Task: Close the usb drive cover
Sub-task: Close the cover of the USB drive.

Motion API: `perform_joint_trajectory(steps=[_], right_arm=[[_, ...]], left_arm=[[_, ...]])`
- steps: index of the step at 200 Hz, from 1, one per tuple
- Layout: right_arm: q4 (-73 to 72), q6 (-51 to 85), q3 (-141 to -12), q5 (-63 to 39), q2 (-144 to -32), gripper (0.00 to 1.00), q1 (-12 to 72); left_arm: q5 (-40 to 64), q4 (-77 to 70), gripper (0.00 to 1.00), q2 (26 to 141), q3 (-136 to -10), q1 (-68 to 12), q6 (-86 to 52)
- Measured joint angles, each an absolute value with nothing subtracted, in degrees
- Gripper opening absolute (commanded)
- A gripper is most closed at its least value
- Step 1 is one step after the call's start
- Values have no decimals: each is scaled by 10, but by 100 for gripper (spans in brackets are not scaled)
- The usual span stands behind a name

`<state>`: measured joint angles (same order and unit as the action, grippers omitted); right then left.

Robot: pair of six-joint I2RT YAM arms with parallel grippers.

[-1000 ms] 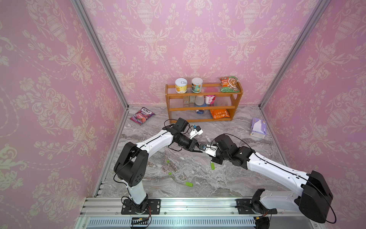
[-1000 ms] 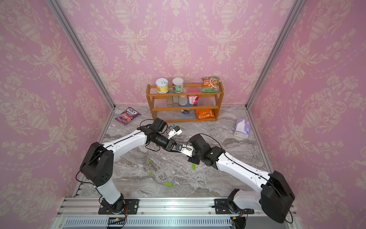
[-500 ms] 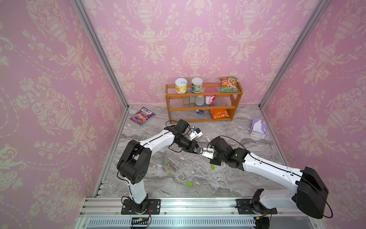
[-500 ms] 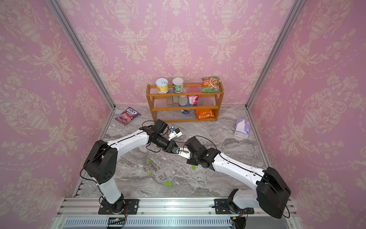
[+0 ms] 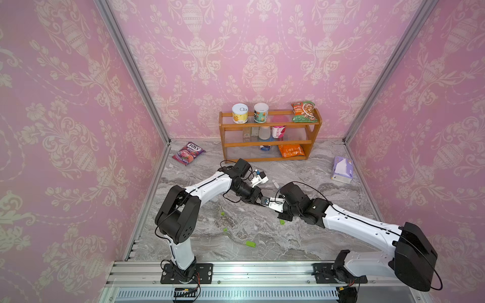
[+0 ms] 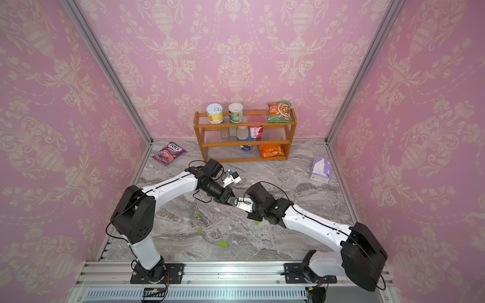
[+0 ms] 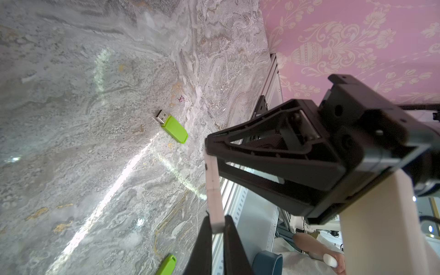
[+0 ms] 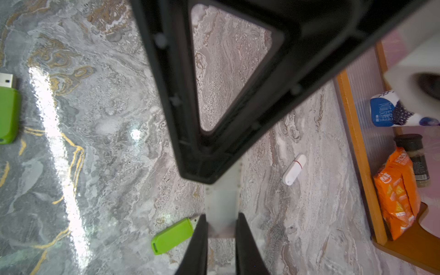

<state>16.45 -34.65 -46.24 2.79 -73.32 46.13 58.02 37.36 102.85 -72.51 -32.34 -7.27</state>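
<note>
Mid-frame above surface (image 5: 288, 244) | slim white drive (image 7: 213, 188), ends clamped by left end effector (image 7: 217, 225) and right end effector (image 8: 221, 225) | shelf (image 5: 267, 128): cans (image 5: 240, 113), snack bags (image 5: 303, 112)

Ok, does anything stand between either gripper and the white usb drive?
Nothing visible does. The left fingers and the right fingers each pinch one end of the white usb drive, held above the table; the green drives lie apart on it.

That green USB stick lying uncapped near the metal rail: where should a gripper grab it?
I would take the green USB stick by its plastic body, jaws across the two long sides, coming straight down, since it lies flat on the table. Leave the metal plug free for capping.
</note>
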Motion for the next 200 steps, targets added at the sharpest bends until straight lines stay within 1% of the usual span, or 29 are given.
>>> perform_joint_trajectory(steps=[42, 86, 137, 200], right_arm=[[218, -321, -462, -19, -712, 0, 456], [227, -295, -463, -66, -707, 0, 435], [262, -300, -489, -61, -721, 0, 435], [270, -315, -495, -41, -745, 0, 444]], left_arm=[[578, 403, 0, 1028, -729, -344, -49], [566, 422, 0, 1029, -742, -351, -32], [566, 436, 0, 1040, -756, -351, -29], [573, 445, 0, 1070, -764, -351, -36]])
